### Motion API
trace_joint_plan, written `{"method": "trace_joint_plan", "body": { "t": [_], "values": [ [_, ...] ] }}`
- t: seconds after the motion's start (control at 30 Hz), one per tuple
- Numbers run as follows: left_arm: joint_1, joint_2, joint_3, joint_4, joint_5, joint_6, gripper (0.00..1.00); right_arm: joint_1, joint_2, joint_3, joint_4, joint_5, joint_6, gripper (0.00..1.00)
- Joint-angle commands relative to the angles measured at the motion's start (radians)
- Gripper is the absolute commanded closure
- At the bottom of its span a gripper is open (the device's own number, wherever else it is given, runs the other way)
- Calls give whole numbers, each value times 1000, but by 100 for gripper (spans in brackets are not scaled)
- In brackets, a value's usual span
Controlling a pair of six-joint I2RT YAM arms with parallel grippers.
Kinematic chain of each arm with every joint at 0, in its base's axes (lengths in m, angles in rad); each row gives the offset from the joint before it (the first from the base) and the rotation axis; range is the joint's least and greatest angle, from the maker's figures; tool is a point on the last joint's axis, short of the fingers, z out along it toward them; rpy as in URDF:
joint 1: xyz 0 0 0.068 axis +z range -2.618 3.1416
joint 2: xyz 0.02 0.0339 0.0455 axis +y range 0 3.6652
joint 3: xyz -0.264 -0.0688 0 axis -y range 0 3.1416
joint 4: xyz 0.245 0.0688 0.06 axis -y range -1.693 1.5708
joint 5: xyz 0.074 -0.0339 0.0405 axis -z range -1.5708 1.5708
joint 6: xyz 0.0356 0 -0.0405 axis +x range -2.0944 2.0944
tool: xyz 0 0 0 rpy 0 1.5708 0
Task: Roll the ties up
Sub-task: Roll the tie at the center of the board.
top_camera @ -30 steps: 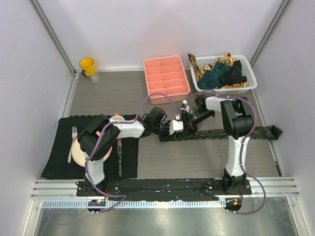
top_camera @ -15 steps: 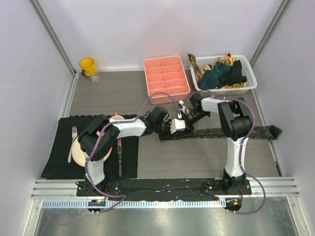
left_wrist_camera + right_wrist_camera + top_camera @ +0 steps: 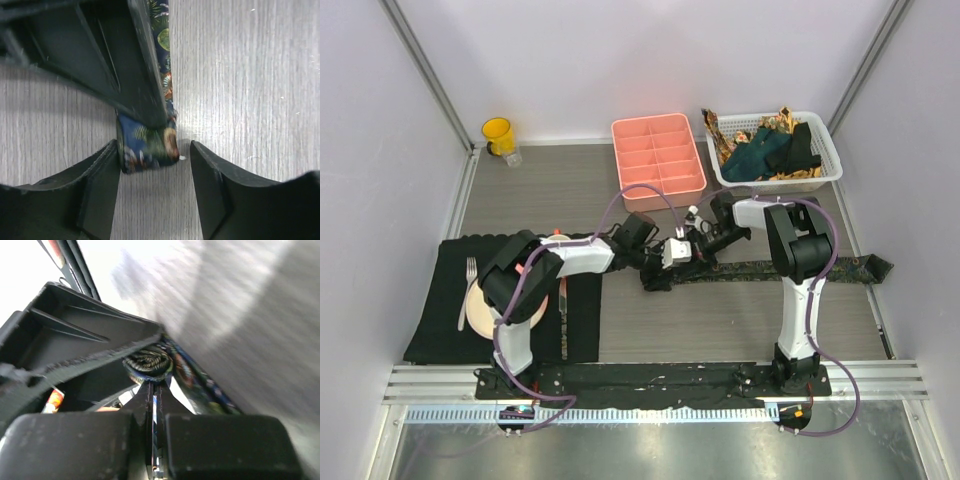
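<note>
The worktop [image 3: 720, 330] shows bare wood in a broad strip along its near edge between the two arm bases, and again at mid-depth left of the back-centre. A black placemat [image 3: 440, 330] fills the near-left corner, its left side close to the left edge, carrying a plate [image 3: 475, 305] and a fork [image 3: 468, 290]. At the far-right corner a white basket [image 3: 832, 160] holds heaped ties [image 3: 765, 150]. Just beside it to the left, a pink tray [image 3: 660, 200] sits against the back edge, and a yellow cup [image 3: 498, 133] stands in the far-left corner. One dark patterned tie [image 3: 840, 268] lies flat across the right half, its wide end almost at the right edge and its other end wound into a small roll [image 3: 147, 147] near the centre. The left pincer [image 3: 154, 155] is spread around that roll, one finger against its side, the other a little apart from it. The right pincer [image 3: 154, 390] is closed tight with its tips at the roll. Whether fabric is pinched between them cannot be told.
</note>
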Motion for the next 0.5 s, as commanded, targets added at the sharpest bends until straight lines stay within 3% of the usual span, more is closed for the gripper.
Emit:
{"method": "trace_joint_plan", "body": {
  "t": [0.0, 0.17, 0.37, 0.47],
  "values": [
    [15, 27, -3, 52, 108, -36, 39, -34, 66, -23, 75, 155, -87, 99],
    [13, 49, 0, 173, 120, -84, 38, -43, 95, -18, 76, 144, -87, 99],
    [-2, 80, 25, 189, 88, -90, 39, -47, 113, -15, 75, 135, -82, 99],
    [-29, 83, 40, 123, 22, -52, 56, -51, 112, -17, 65, 120, -91, 99]
  ]
}}
